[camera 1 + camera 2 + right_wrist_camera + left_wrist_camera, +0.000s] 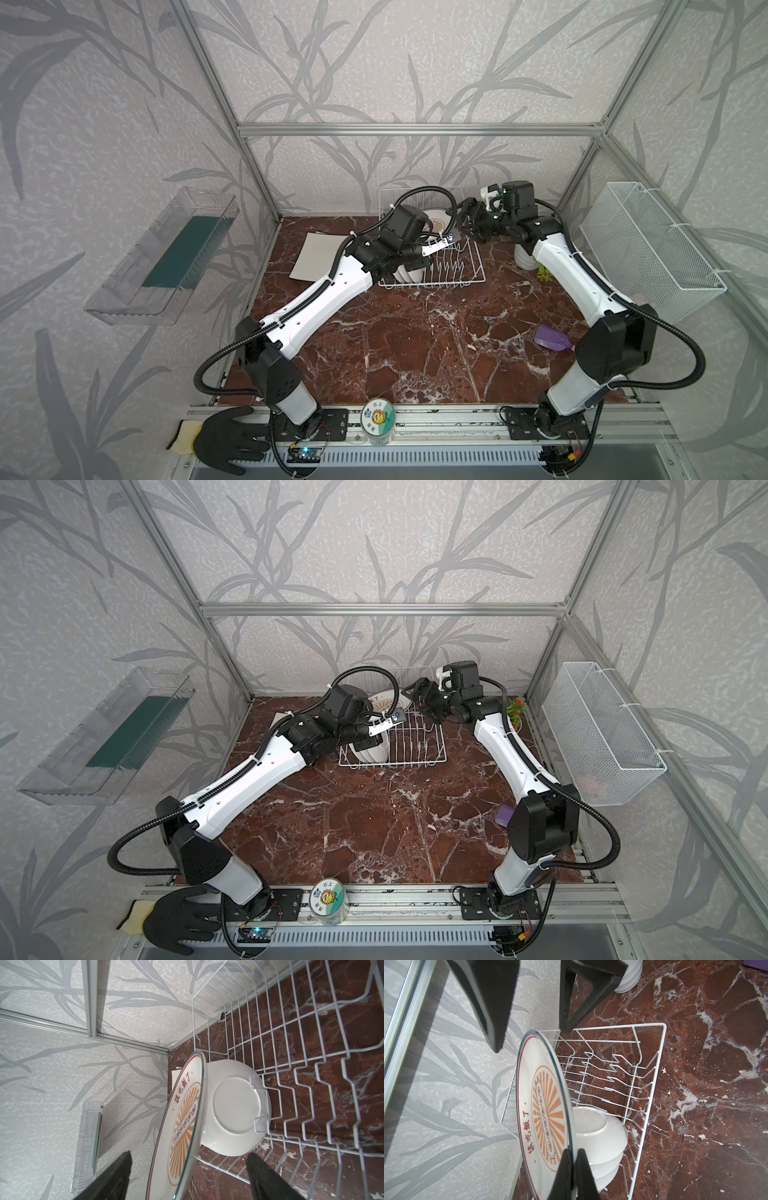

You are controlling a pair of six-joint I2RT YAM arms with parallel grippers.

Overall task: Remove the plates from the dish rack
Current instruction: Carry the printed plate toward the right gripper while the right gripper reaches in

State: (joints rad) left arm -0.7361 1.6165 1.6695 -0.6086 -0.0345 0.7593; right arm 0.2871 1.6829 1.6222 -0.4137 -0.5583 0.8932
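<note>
Two robot arms [328, 295] share the cell with one wire dish rack [457, 266], one orange-printed plate [544, 1105], three nested white plates [600, 1136], one clear tray [129, 286], one mesh basket [648, 245], one purple scoop [555, 337] and one black glove [226, 436].

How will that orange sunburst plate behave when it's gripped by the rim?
Probably stiff but breakable: the plate looks like glazed ceramic. Its glossy rim may slip or pivot, since the left gripper pinches only a thin edge. It is likely heavy for so small a grip.

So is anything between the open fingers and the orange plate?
Nothing visible. The right fingers stand open on either side of the orange plate, with only air between. The left fingers pinch its other edge.
</note>
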